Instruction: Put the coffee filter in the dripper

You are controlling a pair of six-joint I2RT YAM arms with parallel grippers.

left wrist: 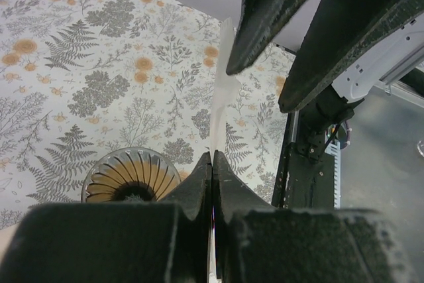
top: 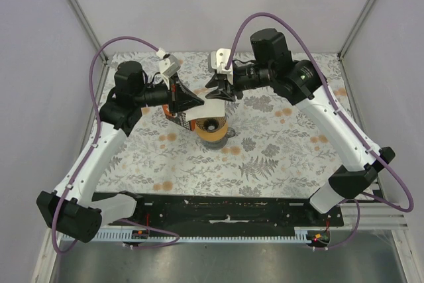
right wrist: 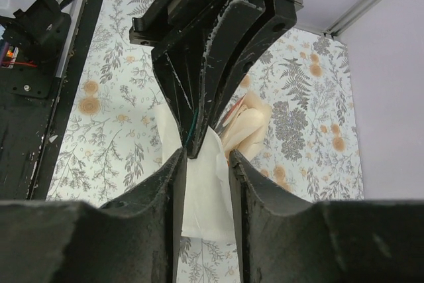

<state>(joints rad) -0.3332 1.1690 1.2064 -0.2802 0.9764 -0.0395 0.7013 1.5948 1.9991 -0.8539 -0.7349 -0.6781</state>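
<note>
Left wrist cam says it best: the left gripper [left wrist: 212, 161] is clamped tight on the top edge of the coffee filter [left wrist: 222, 97], which hangs down edge-on like a thin white blade. From the right wrist cam, the right gripper [right wrist: 205, 157] has its jaws parted, one either side of that same paper, with a visible gap, so I'd say it's astride the filter, not pinching it.

The filter hangs in the air between the two grippers, above and just behind the dripper [left wrist: 129, 173], which sits upright and bare inside on the flowery table [left wrist: 99, 64]. Cream papers [right wrist: 252, 124] lie just beyond.

My read: we're mid-handling, getting the flat filter opened or re-gripped before the drop. The next move probably needs the right jaws to catch the paper gently, spread the cone, then line it up over the dripper's mouth.
</note>
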